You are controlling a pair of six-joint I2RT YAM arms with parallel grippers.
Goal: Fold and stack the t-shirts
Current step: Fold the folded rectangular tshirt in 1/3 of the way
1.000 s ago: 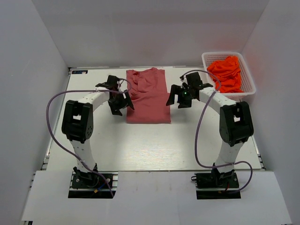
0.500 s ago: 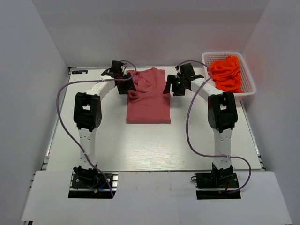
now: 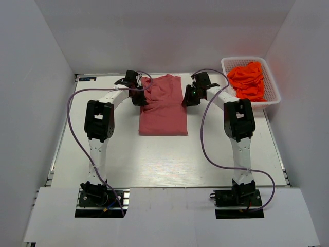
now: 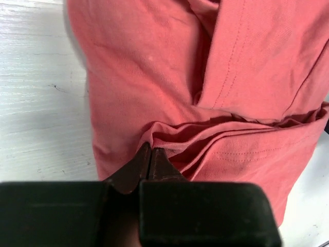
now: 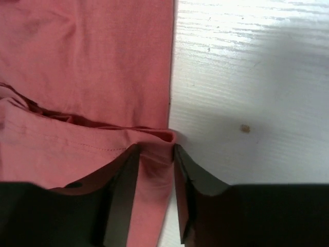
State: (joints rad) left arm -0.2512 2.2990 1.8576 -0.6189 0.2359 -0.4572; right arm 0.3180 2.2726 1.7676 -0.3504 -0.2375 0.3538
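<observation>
The rose-red t-shirt [image 3: 163, 108] lies folded into a long strip at the back middle of the table, its far end rumpled. My left gripper [image 3: 140, 96] sits at the shirt's far left edge. In the left wrist view it [image 4: 149, 148] is shut on a raised fold of the shirt [image 4: 154, 77]. My right gripper [image 3: 188, 98] is at the far right edge. In the right wrist view its jaws [image 5: 156, 149] stand apart, straddling the doubled edge of the shirt [image 5: 92, 62], with cloth filling the gap. Bright orange t-shirts [image 3: 248, 80] lie heaped in a basket.
The white mesh basket [image 3: 262, 102] stands at the back right corner, just right of my right arm. White walls close in the table on the left, back and right. Bare white tabletop [image 3: 164, 159] lies in front of the shirt.
Both arms have reached back a little, to the sides of the shirt's middle. The left gripper closed on a fold at the left edge. The right gripper's jaws narrowed around the right edge.
</observation>
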